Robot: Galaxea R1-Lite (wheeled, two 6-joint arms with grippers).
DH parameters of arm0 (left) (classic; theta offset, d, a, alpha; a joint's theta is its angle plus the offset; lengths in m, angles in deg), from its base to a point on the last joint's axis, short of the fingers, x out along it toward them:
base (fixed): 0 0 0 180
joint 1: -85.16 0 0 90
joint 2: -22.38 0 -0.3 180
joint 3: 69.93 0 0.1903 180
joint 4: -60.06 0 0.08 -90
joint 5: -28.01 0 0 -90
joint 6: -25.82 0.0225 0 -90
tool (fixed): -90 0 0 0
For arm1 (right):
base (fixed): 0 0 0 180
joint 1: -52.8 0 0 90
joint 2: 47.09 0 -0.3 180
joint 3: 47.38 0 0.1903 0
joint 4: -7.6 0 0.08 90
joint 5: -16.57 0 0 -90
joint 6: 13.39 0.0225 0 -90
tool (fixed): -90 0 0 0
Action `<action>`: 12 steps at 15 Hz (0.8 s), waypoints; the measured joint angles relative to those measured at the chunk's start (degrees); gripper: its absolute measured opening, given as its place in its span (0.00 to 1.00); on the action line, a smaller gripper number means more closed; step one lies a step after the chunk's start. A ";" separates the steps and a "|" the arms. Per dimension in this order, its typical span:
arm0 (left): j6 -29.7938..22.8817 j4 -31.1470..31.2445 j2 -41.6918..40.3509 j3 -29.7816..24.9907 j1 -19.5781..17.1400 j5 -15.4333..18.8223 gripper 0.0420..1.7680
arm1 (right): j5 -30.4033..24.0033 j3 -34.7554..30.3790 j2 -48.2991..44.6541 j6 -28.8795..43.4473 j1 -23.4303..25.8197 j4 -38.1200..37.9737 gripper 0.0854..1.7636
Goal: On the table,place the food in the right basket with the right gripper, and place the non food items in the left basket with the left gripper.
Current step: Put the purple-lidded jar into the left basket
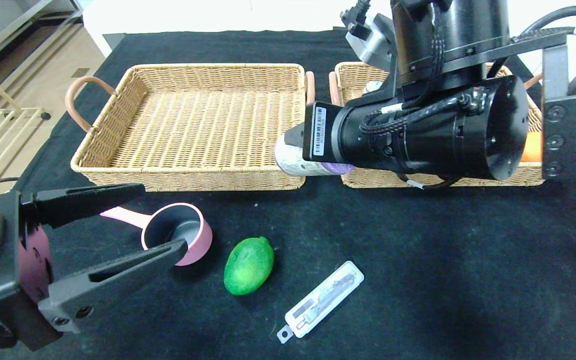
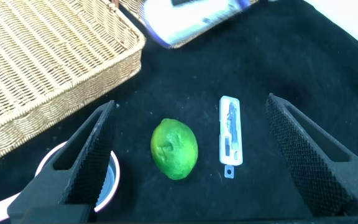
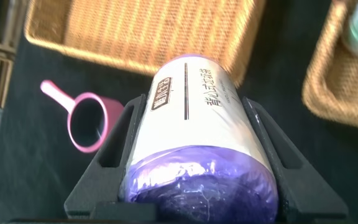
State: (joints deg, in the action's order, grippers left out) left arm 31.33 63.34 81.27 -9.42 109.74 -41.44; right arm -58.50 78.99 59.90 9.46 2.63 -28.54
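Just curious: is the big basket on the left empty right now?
Yes, the left basket shows only bare wicker inside, with nothing lying in it.

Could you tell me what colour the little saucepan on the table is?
The saucepan is pink outside, dark inside; head view.

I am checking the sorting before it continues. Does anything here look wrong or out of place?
Yes. The right gripper has its jaws shut on a white and purple roll between the two baskets. It looks like a wrapped non food roll, which belongs to the left gripper. That one hangs open near the pink scoop.
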 joint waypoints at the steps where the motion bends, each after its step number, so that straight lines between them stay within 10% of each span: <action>1: 0.02 0.00 0.00 0.00 0.01 0.00 0.97 | 0.00 0.00 0.56 -1.00 -0.28 2.40 0.57; 12: 0.09 0.09 -0.33 0.04 0.04 0.04 0.97 | 1.21 5.79 10.01 -11.03 -0.28 16.57 0.57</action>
State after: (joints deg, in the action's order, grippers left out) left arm 31.41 63.42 80.94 -9.38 109.78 -41.40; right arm -57.29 84.78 69.91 -1.57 2.35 -11.97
